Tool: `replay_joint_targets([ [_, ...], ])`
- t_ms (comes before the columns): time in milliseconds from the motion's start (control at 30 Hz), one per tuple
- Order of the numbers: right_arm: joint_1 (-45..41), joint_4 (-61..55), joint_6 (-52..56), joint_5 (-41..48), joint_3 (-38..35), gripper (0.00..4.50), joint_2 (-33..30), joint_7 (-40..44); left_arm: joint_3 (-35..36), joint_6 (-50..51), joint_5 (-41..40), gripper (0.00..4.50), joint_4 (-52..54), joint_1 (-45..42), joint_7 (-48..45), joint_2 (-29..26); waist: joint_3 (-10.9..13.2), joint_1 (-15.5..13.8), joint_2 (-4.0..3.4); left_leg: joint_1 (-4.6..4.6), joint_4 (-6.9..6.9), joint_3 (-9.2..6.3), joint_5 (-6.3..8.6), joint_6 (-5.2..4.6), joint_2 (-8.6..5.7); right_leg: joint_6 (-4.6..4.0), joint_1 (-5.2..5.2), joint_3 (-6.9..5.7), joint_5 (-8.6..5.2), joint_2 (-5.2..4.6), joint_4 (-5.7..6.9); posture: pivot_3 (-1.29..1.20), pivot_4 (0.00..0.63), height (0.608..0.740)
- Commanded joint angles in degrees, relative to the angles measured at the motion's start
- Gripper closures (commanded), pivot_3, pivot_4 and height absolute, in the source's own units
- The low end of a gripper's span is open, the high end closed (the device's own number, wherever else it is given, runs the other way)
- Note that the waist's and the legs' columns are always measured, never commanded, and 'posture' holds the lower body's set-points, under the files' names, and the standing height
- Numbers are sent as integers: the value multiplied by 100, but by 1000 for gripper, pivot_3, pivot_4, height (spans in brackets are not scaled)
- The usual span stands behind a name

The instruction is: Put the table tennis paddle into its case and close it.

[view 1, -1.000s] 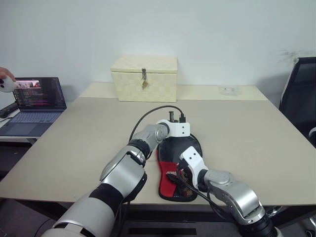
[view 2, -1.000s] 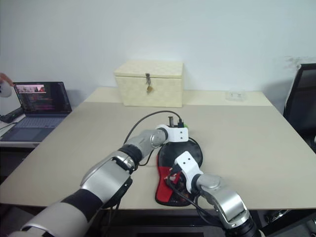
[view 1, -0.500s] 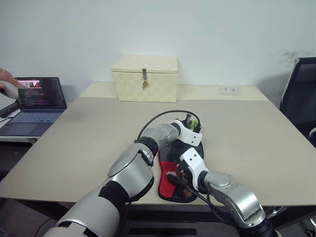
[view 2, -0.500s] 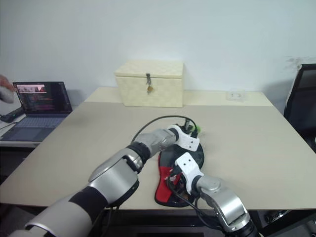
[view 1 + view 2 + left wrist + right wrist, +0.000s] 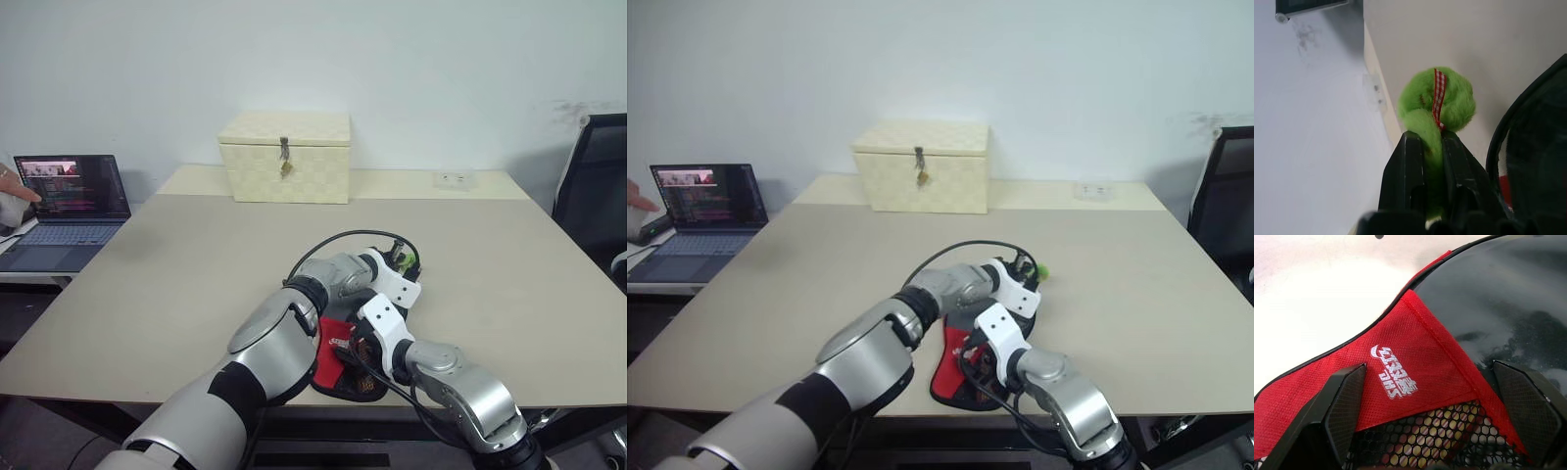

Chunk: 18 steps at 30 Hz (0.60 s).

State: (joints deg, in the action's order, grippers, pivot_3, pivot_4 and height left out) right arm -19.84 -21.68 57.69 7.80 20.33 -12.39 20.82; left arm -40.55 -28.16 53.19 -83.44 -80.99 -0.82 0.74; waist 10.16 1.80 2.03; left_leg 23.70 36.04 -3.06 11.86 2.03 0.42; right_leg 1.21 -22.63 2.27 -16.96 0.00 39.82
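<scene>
Table [image 5: 176, 264]: pale beige, with a cream checkered box [image 5: 285, 156] at its far edge. The case [image 5: 1415, 382] (black pouch, red panel, white logo, mesh) lies flat at the near edge. Right gripper [image 5: 1442, 401] has its fingers spread wide, resting over the red panel and mesh. Left gripper [image 5: 1430, 147] pinches a fuzzy green pom-pom [image 5: 1437, 100] with a red checked ribbon, probably the zipper pull, beside the case's round end. The table tennis paddle can't be made out.

Silver arms with black elbow bands, white wrist blocks, looping black cables, and black-fingered left claw [image 5: 1432, 147].
</scene>
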Motion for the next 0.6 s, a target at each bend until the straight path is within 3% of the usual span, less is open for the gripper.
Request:
replay_joint_targets([
  [33,342,653,639,194,420,0,56,162,256,-208,-331,3201,330,-142,-207,95,-7,1,1,0,0,0,0,0,0,0,0,0,0,0,0,0,150,740],
  [167,193,818,568,188,362,0,145,181,603,-221,-726,1744,331,21,-746,-69,-20,28,1,-13,-1,3,0,-1,0,0,12,3,0,1,-3,0,150,740],
  [300,-44,1058,466,195,241,0,275,214,1202,-398,-1357,1744,397,130,-1359,-338,-21,124,2,-76,-13,18,2,0,3,-1,64,13,-1,10,-11,0,150,740],
  [600,-562,994,441,421,-215,0,376,438,3028,-744,-3377,1744,773,221,-2718,-941,-21,188,1,-87,-6,19,0,1,21,-2,66,20,-1,39,5,0,150,740],
])
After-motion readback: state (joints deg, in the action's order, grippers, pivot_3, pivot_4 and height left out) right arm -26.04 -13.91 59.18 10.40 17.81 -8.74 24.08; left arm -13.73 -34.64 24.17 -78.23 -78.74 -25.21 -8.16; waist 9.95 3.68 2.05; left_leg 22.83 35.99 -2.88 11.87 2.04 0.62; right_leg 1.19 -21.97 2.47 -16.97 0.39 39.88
